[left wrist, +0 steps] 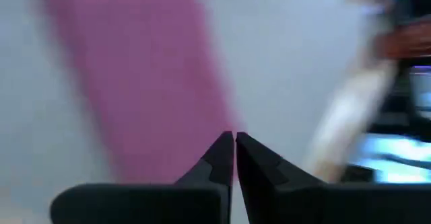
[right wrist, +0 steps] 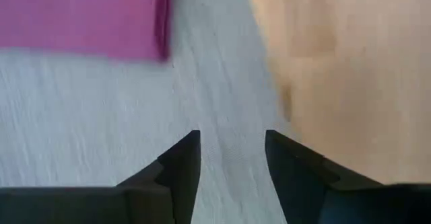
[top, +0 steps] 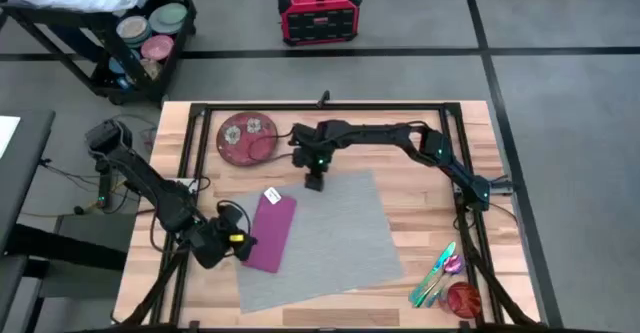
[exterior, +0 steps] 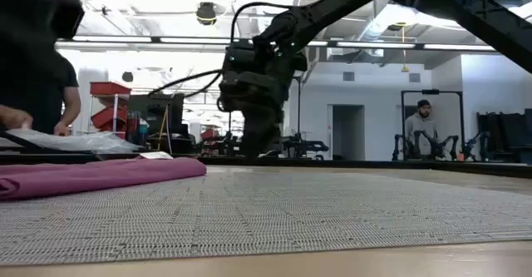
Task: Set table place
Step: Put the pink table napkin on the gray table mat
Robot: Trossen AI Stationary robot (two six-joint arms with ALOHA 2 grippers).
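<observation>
Grey placemat (exterior: 274, 215) fills low view foreground, purple napkin (exterior: 96, 177) lying on its left part.
High view: placemat sits mid surface (top: 420, 208), skewed; right tool (top: 315, 181) over its far edge, left tool (top: 238, 241) just beside napkin. L wrist view: tips pressed together, nothing between. R wrist view: fingers (right wrist: 182, 163) narrowly apart over placemat edge, empty.

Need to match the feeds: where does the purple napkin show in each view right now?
High view: purple napkin on the grey placemat's left part, by the left gripper.
Low view: left edge, lying flat.
Left wrist view: blurred band, upper left.
Right wrist view: top left.
Shared landmark: the placemat under it.
</observation>
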